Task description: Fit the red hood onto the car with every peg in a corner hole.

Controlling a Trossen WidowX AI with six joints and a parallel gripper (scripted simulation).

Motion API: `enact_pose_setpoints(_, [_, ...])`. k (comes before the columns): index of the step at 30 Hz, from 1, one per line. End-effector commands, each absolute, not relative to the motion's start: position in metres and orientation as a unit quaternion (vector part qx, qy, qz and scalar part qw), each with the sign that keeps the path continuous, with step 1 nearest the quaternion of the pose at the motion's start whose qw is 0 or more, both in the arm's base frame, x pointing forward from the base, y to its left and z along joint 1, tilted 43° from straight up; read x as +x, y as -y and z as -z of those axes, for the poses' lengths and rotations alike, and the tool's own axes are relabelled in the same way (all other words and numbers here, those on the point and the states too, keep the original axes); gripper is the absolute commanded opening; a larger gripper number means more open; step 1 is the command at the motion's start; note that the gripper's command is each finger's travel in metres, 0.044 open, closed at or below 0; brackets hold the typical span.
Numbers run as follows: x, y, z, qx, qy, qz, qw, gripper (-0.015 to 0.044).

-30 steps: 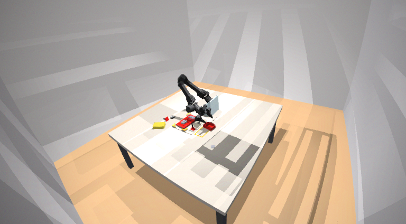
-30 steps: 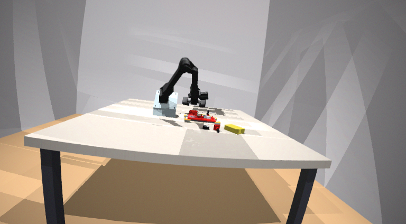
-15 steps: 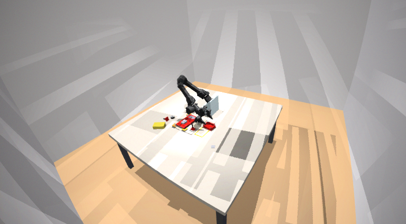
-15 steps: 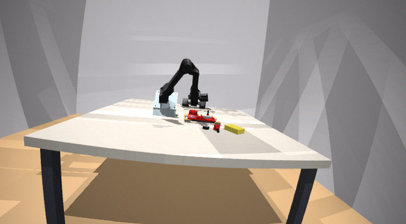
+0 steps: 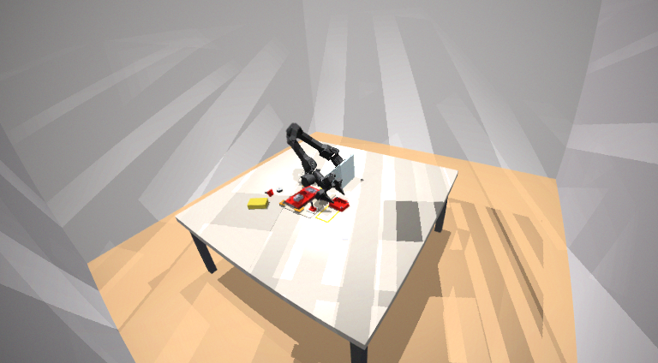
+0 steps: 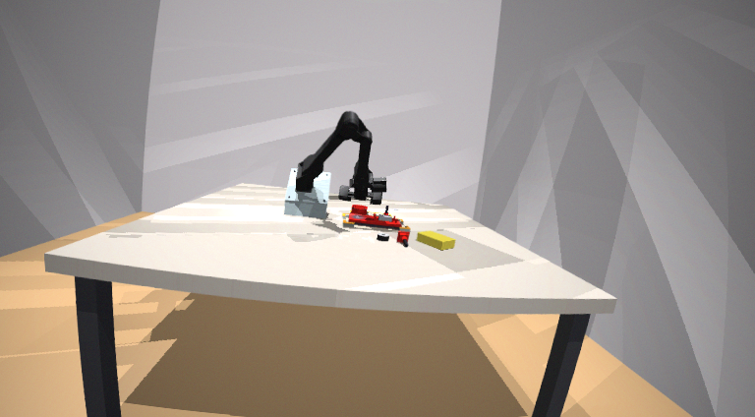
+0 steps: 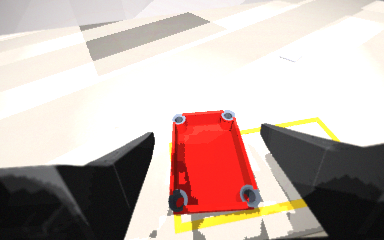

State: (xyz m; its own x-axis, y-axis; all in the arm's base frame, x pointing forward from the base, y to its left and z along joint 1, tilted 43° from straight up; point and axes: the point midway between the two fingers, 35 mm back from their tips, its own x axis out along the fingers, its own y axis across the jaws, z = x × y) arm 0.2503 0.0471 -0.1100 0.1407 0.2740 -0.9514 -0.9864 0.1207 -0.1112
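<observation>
The red hood (image 7: 210,160) (image 5: 339,203) (image 6: 359,208) lies on the table, its four corner bosses with their holes facing up, partly inside a yellow outlined rectangle (image 7: 322,126) (image 5: 326,217). My gripper (image 7: 207,132) (image 5: 333,193) (image 6: 364,194) is open and empty. It hangs a little above the hood, with one finger on each long side and neither touching it. The red car chassis (image 5: 302,193) (image 6: 376,219) sits in its jig just left of the hood in the top view. Its pegs are too small to make out.
A yellow block (image 5: 257,202) (image 6: 435,240) lies left of the chassis. A small red part (image 5: 269,192) (image 6: 403,236) and a small black wheel (image 6: 382,236) lie near it. The arm's pale blue base block (image 5: 345,169) (image 6: 306,198) stands behind the hood.
</observation>
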Motion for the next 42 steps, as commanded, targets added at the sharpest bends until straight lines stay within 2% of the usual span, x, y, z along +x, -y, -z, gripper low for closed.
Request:
enact_pose_setpoints(1, [0.251, -0.046, 0.112, -0.428, -0.414, -0.508, 0.622, 0.044])
enact_pose_setpoints(42, [0.251, -0.03, 0.128, -0.429, -0.413, -0.508, 0.623, 0.044])
